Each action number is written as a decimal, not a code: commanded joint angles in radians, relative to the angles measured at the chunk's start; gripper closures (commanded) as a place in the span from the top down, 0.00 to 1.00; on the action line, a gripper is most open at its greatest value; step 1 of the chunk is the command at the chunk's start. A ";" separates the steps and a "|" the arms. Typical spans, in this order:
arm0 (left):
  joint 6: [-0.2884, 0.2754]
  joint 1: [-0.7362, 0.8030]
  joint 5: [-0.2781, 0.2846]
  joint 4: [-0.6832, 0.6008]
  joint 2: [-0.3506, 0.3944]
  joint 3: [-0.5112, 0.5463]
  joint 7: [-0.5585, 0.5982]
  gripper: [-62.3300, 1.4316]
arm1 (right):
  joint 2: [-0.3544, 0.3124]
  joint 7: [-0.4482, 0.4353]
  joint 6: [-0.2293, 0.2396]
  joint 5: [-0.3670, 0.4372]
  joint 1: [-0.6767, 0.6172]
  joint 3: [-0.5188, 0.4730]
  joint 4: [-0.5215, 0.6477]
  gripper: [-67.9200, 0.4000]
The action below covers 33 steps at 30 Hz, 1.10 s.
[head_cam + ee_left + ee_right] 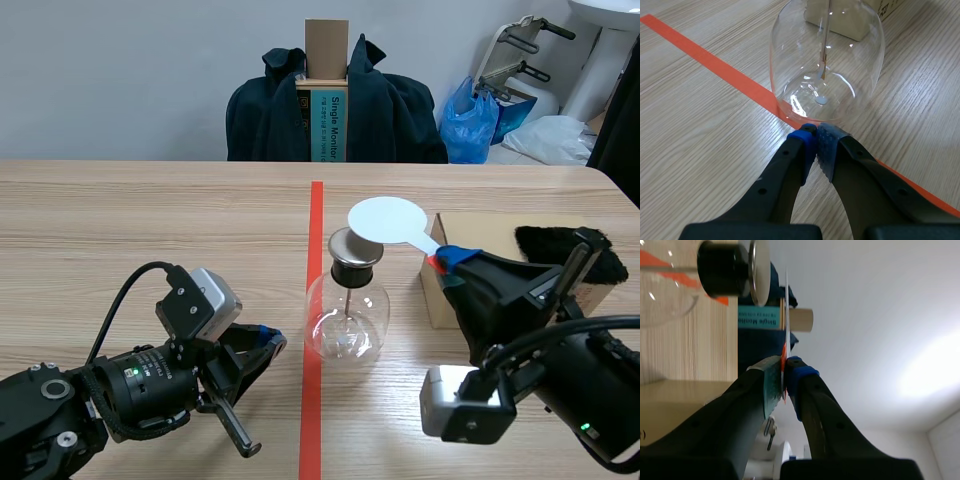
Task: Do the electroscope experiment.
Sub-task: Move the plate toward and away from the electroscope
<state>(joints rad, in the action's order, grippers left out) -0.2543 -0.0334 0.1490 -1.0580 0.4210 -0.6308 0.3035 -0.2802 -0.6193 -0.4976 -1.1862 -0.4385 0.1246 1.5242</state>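
Both tools are closed, one on nothing and one on a handle. The left tool [266,340] lies low on the tabletop [150,220], its two pads pressed together with nothing between them, and their tips sit just short of the base of the electroscope [346,315]. The right tool [447,259] is raised at the near right and is clamped on the red handle of a paddle [387,220].

A dark jacket [400,110] hangs over a chair beyond the far edge of the tabletop, with a blue bag [470,120] to its right. On the tabletop, an orange-red tape line [316,220] runs away from the robot down the middle. A cardboard box [470,235] stands to the right of the line, behind the right tool, with a piece of black fur [575,245] on it.

The electroscope is a round clear glass flask standing upright just right of the tape line. Its base overlaps the line's edge in the left wrist view. A black stopper [722,267] closes its neck, topped by a flat metal plate [354,245], and a thin rod [824,50] hangs down inside the glass.

The paddle's white disc is held above and just behind that plate. In the right wrist view the disc shows edge-on with a narrow gap to the plate.
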 commanded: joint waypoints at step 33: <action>0.002 -0.006 0.003 -0.026 -0.005 0.004 0.014 0.06 | -0.016 0.071 -0.010 0.008 0.009 -0.008 0.015 0.02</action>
<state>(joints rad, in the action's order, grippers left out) -0.2543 -0.0334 0.1486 -1.0580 0.4210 -0.6308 0.3035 -0.2802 -0.5434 -0.4976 -1.1858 -0.4385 0.1246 1.5242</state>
